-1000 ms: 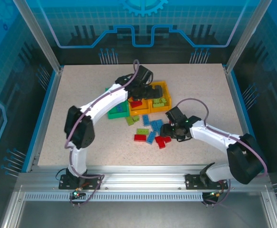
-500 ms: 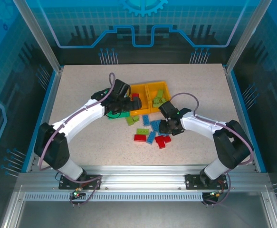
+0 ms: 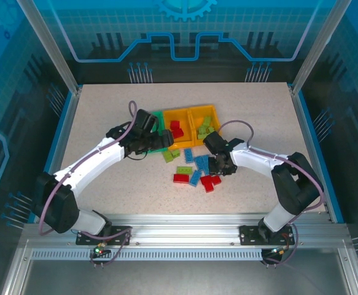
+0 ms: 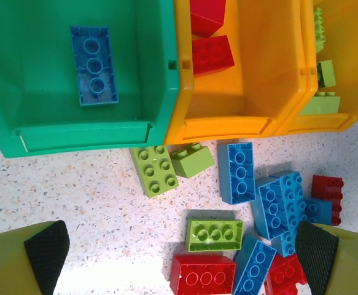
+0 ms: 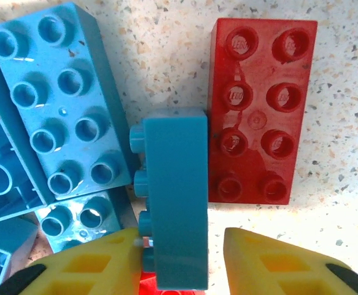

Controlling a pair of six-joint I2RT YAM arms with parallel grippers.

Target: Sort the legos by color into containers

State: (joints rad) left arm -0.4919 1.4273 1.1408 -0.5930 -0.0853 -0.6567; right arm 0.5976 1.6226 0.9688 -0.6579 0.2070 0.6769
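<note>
Now that the left arm has drawn back leftward from over the orange bins, the left gripper [image 4: 182,255] hangs above the loose pile just near of the bin row, with its jaws released wide and carrying nothing. The right gripper [image 5: 182,249] has moved in on the right side of the pile. Its jaws have narrowed around a blue brick [image 5: 175,196] that lies on its side on the tabletop [image 5: 350,92], studs facing left, back touching a flat red brick [image 5: 261,110]. The left finger looks to be in contact, but a sliver of gap shows at the right finger, so I cannot tell whether the clamp is complete. Bins so far:

- The green bin [image 4: 160,80], at the left end, holds a lone blue piece [image 4: 94,64].
- The middle orange bin [image 4: 252,92] holds red bricks [image 4: 212,54].
- The right orange bin [image 4: 347,92] holds lime bricks [image 4: 326,74].

My reading is that the left arm is between picks while the right is starting one. This blue brick belongs in the green bin, which lies on the left arm's side, so watch for crowding. Many bricks remain loose.
</note>
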